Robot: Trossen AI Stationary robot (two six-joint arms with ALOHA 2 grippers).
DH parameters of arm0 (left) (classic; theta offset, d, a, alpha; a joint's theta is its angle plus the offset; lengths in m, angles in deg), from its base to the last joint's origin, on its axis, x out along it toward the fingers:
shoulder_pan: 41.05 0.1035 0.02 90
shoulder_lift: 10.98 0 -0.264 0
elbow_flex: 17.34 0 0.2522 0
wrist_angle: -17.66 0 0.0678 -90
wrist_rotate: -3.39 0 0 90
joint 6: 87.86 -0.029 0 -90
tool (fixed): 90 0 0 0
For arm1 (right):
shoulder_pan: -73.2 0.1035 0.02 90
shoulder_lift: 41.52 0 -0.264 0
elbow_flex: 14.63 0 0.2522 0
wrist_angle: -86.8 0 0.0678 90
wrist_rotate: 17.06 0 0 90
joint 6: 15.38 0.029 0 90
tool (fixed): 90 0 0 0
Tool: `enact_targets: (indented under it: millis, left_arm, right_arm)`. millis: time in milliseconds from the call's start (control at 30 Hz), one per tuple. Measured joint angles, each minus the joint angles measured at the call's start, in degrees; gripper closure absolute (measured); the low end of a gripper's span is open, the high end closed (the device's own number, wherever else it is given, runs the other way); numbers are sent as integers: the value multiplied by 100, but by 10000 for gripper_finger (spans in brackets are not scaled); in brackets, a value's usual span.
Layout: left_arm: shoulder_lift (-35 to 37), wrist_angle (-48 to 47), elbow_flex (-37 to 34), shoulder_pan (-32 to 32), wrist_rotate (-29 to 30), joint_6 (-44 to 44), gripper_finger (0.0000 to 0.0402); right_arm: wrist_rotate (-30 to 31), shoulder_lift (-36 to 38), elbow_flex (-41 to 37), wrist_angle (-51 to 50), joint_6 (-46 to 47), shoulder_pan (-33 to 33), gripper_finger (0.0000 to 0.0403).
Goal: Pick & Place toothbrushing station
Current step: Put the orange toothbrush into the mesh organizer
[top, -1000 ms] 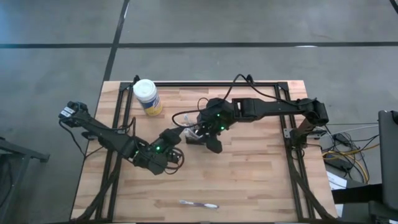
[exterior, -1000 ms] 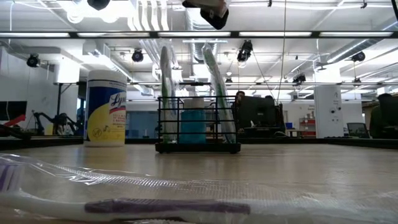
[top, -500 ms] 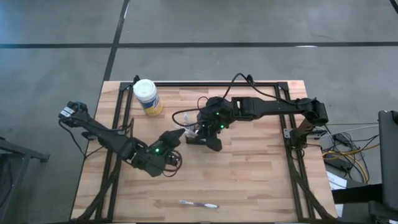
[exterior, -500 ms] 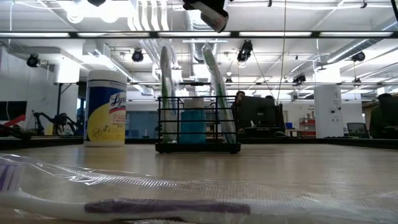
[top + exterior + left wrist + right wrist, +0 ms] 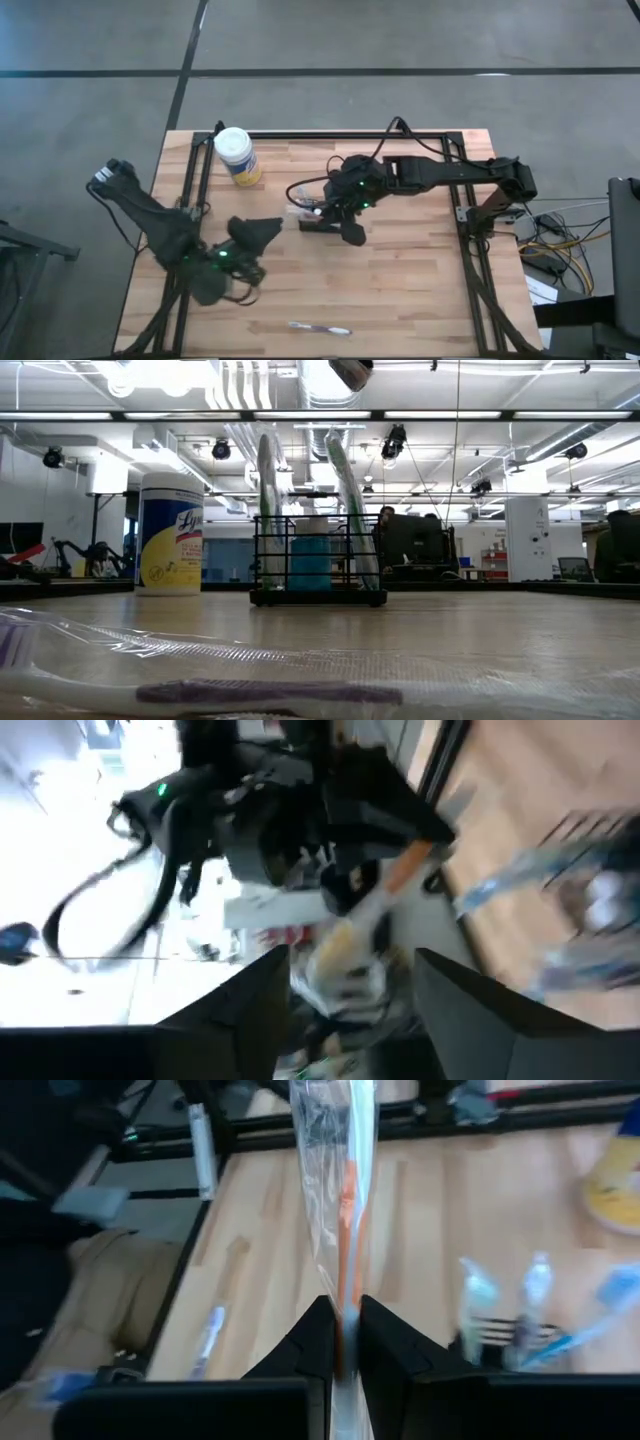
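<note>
Standing near the middle of the wooden table (image 5: pixel 400 290), the toothbrushing station (image 5: pixel 318 560) is a black wire caddy holding wrapped brushes upright and a blue cup. Directly over it in the high view sits the right gripper (image 5: pixel 322 208), and the right wrist view shows its fingers (image 5: pixel 310 1342) clenched on a plastic-wrapped orange toothbrush (image 5: pixel 345 1210), pinched flat between them. The left gripper (image 5: pixel 272 228) hangs off to the station's left, well apart from it, with its fingers (image 5: pixel 250 1010) spread and nothing between them.

Open wood lies in front of the station, towards the near edge, broken only by one wrapped toothbrush (image 5: pixel 320 327) lying flat close to that edge. A white-capped wipes jar (image 5: pixel 236 155) stands near the back left corner, beside the black frame rail (image 5: pixel 330 134) that runs along the table's far edge.

From table height, the low view shows the station resting level on the wood, which the overhead view cannot give. Only the high view shows both arms whole.
</note>
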Motion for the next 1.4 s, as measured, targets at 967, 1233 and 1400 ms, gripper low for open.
enact_targets:
  millis: [967,1233,1400]
  left_arm:
    - [6026,3139,-5528,-368,-2803,5274,395]
    - [6817,3335,-6573,-221,-2984,5430,399]
    - [6913,3431,-6774,-186,-3297,5412,400]
  right_arm:
    - [2630,4115,-5770,5123,-1225,1129,380]
    - [2969,4451,-6763,6137,-1210,1123,380]
    - [3173,4431,-6935,6489,-1254,1121,380]
